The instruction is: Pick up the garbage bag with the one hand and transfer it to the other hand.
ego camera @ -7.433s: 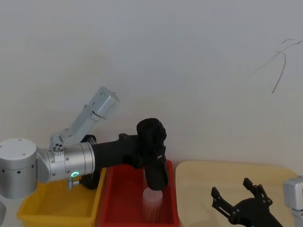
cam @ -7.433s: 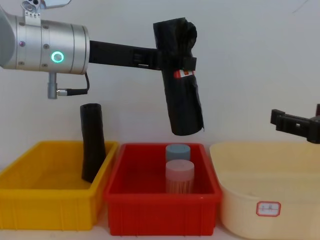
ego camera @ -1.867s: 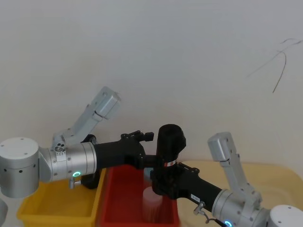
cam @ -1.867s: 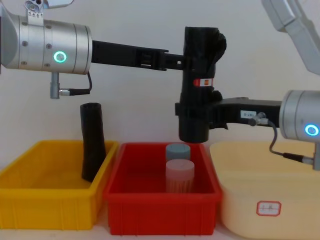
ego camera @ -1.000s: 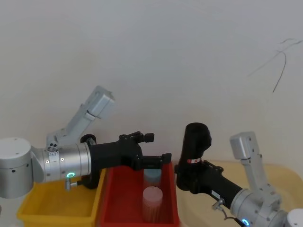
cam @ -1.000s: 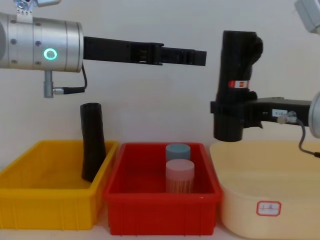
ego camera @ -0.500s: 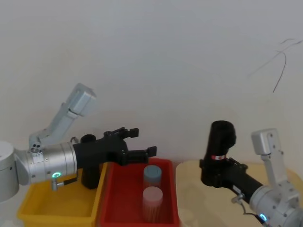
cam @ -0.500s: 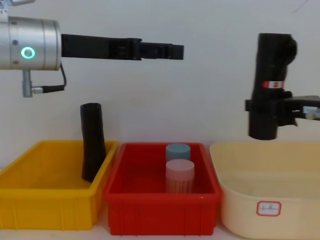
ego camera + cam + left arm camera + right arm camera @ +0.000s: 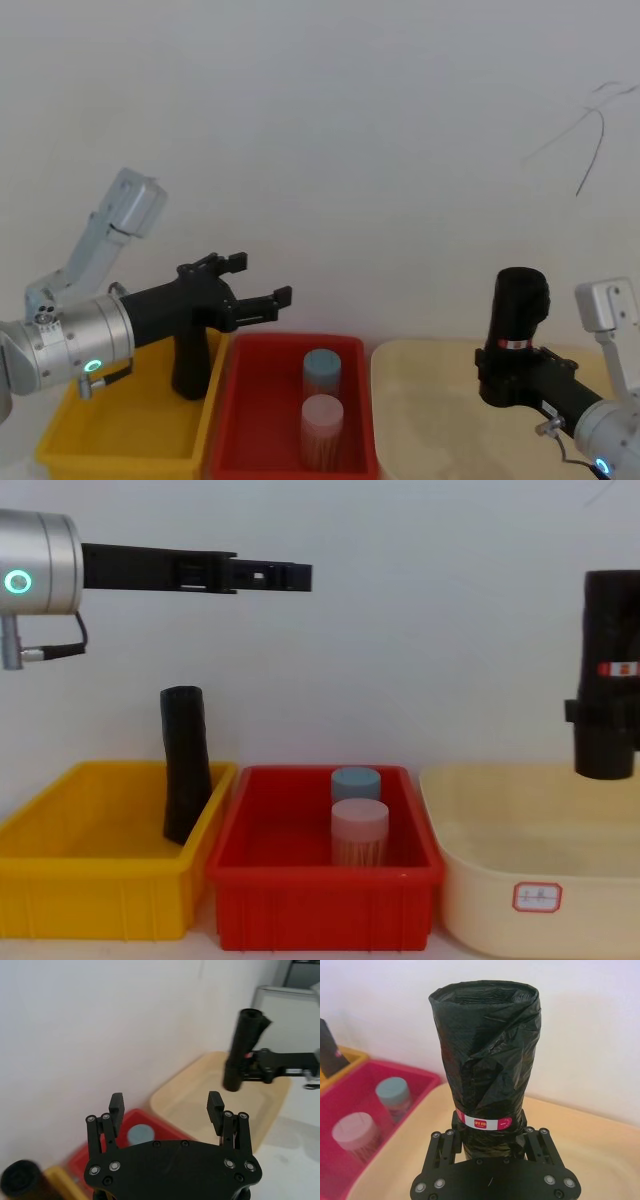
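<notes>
Both arms have drawn apart since a second ago. My black two-finger right gripper [image 9: 489,1135] stays clamped on the thick black labelled garbage-bag roll [image 9: 487,1050], upright above the beige plastic tub [image 9: 480,910]; the left gripper [image 9: 166,1105] hangs spread, empty. Transfer looks done; I'd hold steady.

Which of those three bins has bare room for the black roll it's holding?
The cream tub, below the garbage bag in the right gripper, looks bare. The yellow bin is free left of the plain black roll. The red bin has bare room on its left: two jars stand in its right half.
</notes>
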